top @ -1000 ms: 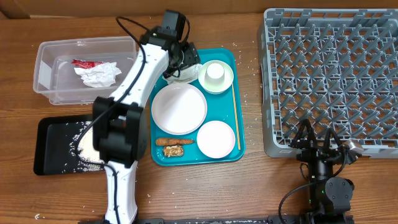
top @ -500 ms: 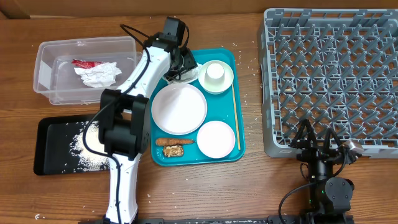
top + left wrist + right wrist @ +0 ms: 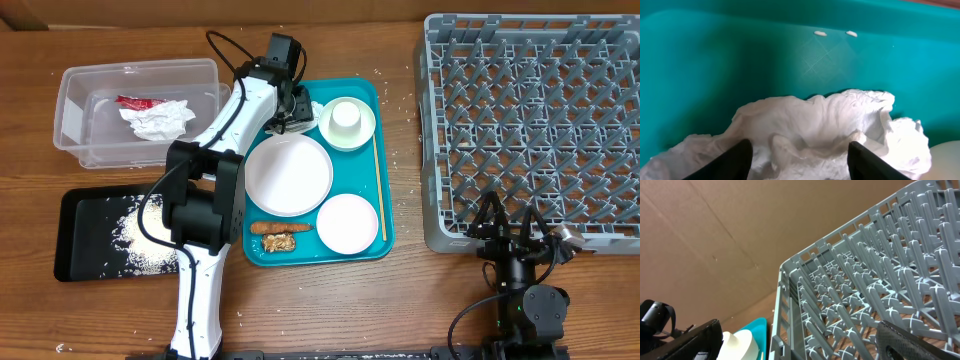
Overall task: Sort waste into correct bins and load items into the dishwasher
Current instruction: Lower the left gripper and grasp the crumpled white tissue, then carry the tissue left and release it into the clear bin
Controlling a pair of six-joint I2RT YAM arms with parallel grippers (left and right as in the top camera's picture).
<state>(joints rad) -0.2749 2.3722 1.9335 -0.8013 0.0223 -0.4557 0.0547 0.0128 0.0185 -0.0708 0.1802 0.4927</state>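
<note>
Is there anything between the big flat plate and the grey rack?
Yes. In the overhead view, a thin pale stick lies on the teal tray, along its rack-side edge, then wooden table before the grey rack.

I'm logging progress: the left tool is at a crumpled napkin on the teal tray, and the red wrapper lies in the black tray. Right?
Not quite. The overhead view shows the red wrapper in the clear tub; the black tray holds rice. The left tool is indeed at a crumpled napkin on the teal tray.
</note>
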